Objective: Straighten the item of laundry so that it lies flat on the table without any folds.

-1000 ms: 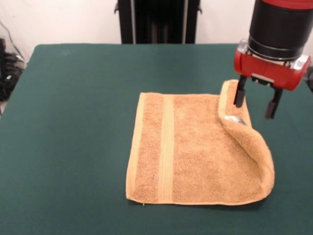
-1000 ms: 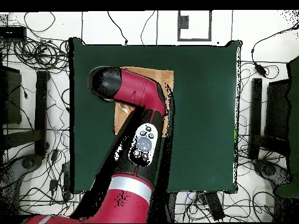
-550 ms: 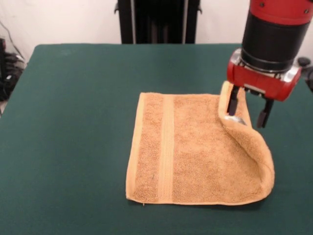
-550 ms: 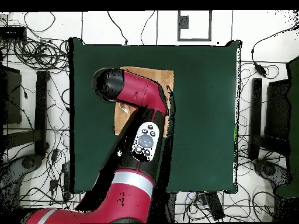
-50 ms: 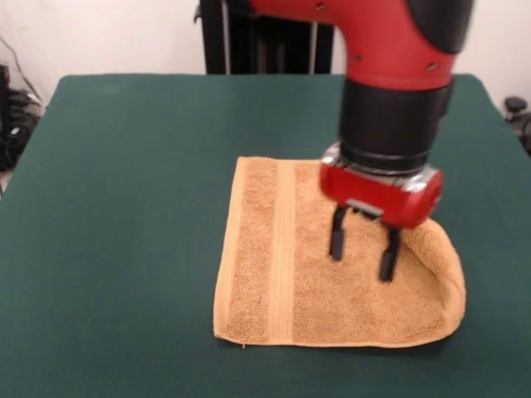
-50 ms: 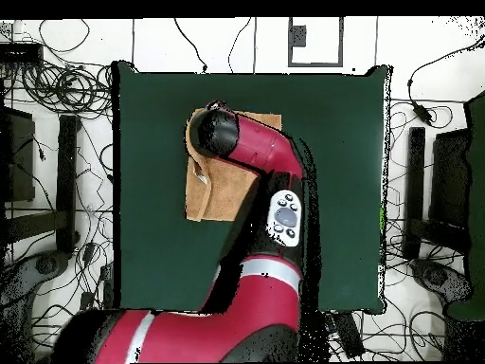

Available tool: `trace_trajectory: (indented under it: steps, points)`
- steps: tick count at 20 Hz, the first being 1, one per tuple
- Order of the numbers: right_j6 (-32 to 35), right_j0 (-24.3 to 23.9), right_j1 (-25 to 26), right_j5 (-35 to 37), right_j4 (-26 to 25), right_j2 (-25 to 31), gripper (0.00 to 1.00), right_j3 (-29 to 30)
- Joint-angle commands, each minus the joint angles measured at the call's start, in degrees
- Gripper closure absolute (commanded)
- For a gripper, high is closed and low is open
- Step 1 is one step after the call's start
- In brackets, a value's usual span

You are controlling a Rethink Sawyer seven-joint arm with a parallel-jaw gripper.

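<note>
Towel (image 5: pixel 282 265) w/ right end folded over; gripper (image 5: pixel 362 251) spread, empty above middle. Pinch flap edge, pull outward, low.

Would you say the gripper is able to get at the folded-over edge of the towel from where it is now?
Probably yes. The gripper is open above the towel, and the folded-over edge lies just beside it with nothing on the table in between.

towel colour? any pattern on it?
Orange-tan terry towel, plain apart from a flat woven band running across near one short end. Front view shows it best.
</note>
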Motion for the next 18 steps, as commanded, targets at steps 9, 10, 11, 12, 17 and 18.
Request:
trace_trajectory:
  steps: [9,10,11,12,17,18]
  points:
    - [-1.7,-3.2,3.0,0.8,-11.6,12.0,0.0,0.1]
    - [0.3,-2.6,3.1,2.0,-11.4,10.8,0.0,-0.4]
    - [2.9,-1.8,3.3,3.0,-10.9,9.0,0.0,-0.6]
    - [5.5,-1.0,3.5,3.9,-10.4,7.2,0.0,-0.9]
    - [12.6,1.5,3.9,6.8,-8.2,1.5,0.0,-0.7]
    - [13.8,2.2,4.0,7.6,-7.8,0.2,0.0,-0.9]
